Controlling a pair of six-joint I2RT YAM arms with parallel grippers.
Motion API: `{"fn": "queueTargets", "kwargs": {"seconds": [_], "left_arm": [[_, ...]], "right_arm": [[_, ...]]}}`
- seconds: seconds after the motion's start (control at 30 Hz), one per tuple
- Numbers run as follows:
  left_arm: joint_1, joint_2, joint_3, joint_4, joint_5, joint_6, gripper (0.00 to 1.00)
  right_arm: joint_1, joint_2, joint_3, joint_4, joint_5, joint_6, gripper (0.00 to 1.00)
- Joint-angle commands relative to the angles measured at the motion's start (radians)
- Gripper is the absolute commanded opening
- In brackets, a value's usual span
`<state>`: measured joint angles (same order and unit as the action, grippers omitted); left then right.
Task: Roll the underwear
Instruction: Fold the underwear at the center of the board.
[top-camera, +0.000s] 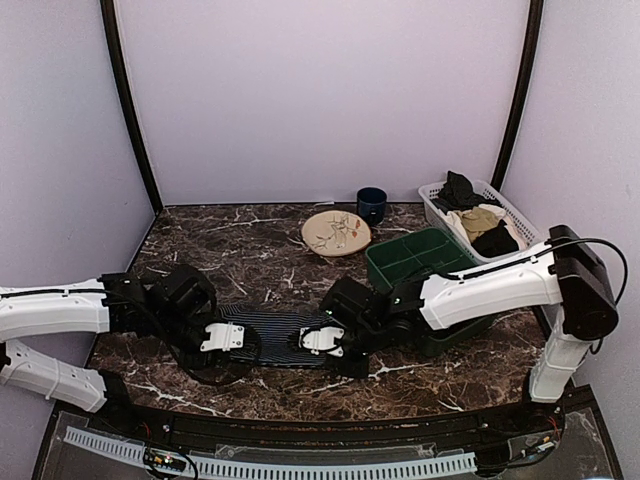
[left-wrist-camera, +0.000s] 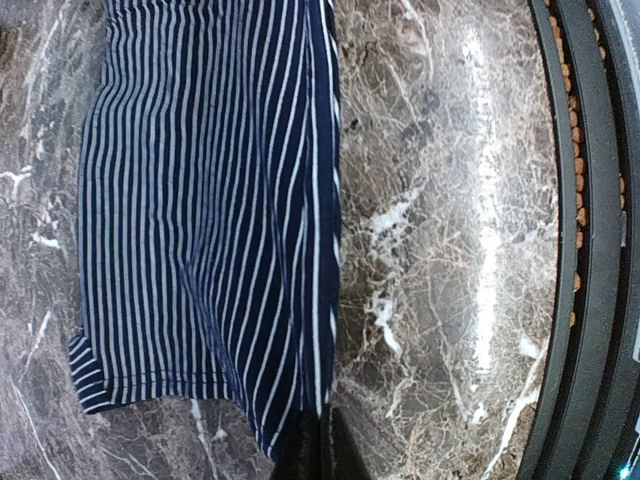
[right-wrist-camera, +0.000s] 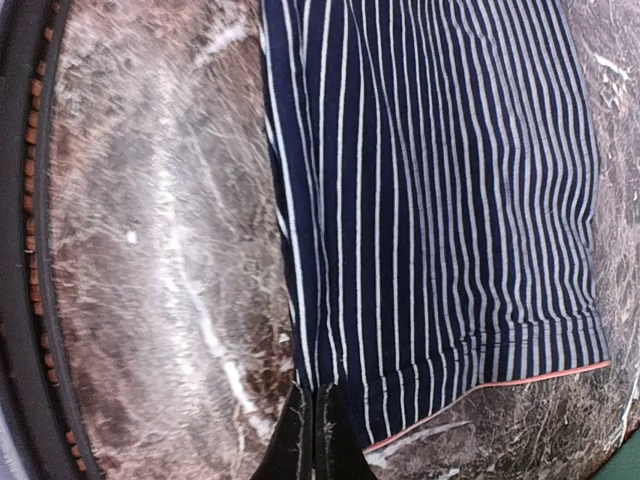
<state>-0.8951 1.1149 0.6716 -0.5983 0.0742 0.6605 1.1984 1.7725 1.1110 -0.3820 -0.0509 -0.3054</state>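
Dark marble table (top-camera: 260, 250) under lilac walls. From above, the underwear (top-camera: 275, 335) lies flat near the front edge, stretched between the left gripper (top-camera: 240, 338) and the right gripper (top-camera: 308, 341), one low at each end. Farther back on the right sit a plate (top-camera: 336, 233), a blue cup (top-camera: 371, 203), a green bin (top-camera: 395, 262) and a white basket (top-camera: 430, 200) of clothes.

From the left wrist, navy pinstriped cloth spreads over the marble, with the fingers (left-wrist-camera: 305, 460) pressed together, nipping its near edge.

From the right wrist it looks much the same. The fingers (right-wrist-camera: 298, 455) are closed on the near edge, next to a hem trimmed in red.
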Motion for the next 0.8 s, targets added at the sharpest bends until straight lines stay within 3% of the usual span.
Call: {"fn": "queueTargets", "kwargs": {"seconds": [0.0,0.2,0.47,0.77], "left_arm": [[0.001,-0.064,0.07,-0.154,0.036,-0.013,0.0],[0.021,-0.047,0.108,-0.137,-0.046,0.023,0.0],[0.167,0.03,0.144,-0.03,-0.025,0.101,0.0],[0.252,0.19,0.187,0.05,0.022,0.158,0.0]], "right_arm": [[0.0,-0.058,0.074,-0.11,-0.071,0.024,0.0],[-0.041,-0.028,0.163,-0.192,-0.086,0.024,0.0],[-0.136,0.051,0.273,-0.27,-0.084,0.002,0.0],[-0.209,0.148,0.382,-0.306,-0.1,-0.004,0.0]]}}
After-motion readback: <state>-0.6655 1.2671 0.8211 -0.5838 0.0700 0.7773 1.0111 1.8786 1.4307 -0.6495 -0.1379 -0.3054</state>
